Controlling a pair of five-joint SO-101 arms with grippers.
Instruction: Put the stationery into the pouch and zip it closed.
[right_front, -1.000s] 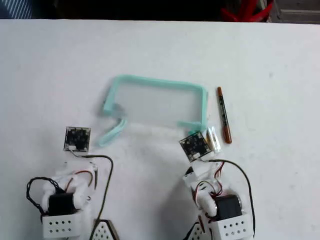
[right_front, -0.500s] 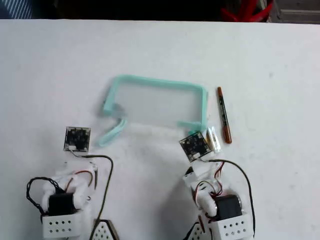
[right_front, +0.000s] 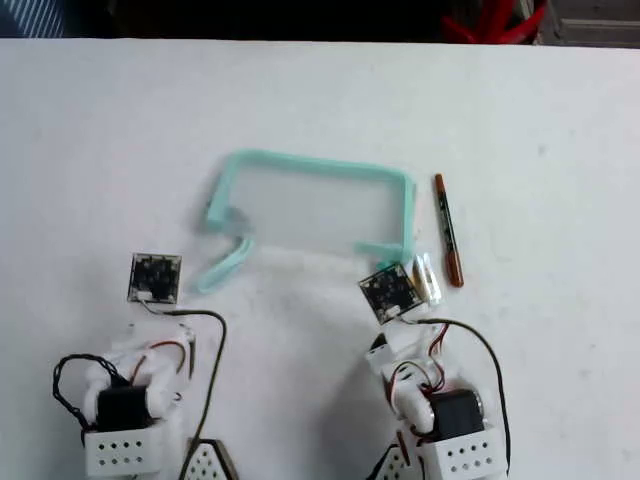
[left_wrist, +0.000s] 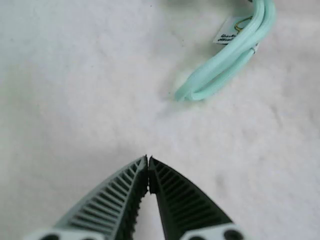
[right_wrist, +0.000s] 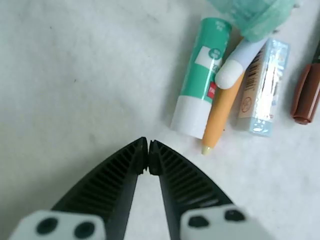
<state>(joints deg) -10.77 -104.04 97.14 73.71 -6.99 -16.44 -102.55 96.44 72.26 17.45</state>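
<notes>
Beyond the far left edge of the white tabletop (right_front: 100, 150), a blue-striped object (right_front: 30, 18) is showing against the dark room. At the near left, the left arm (right_front: 125, 400) is sitting folded low. The left tool (left_wrist: 148, 161) is hanging just above the bare, faintly mottled surface, its ribbed fingers pressed together on nothing. Just ahead of it, a loose mint-green band (left_wrist: 225, 60) is curling off the pouch's left end and lying on the tabletop, with a small white label beside it. The pouch (right_front: 310, 205), clear with a mint-green border, is lying flat in the middle of the tabletop.

To its right, the right arm (right_front: 440, 410) is sitting at the near edge. The right tool (right_wrist: 148, 145) is hovering over the tabletop with its fingers closed tip to tip, empty. Just beyond its tips, a green-and-white glue stick (right_wrist: 200, 82), an orange pen (right_wrist: 222, 107) with a pale cap and a small pale-blue packet (right_wrist: 263, 87) are lying side by side, touching. The pouch's near right corner is overlapping their far ends. A brown marker (right_front: 447, 230) is lying just right of the pouch, running along its short side. Past the far right edge, a red object (right_front: 495, 20) is standing out of the darkness.
</notes>
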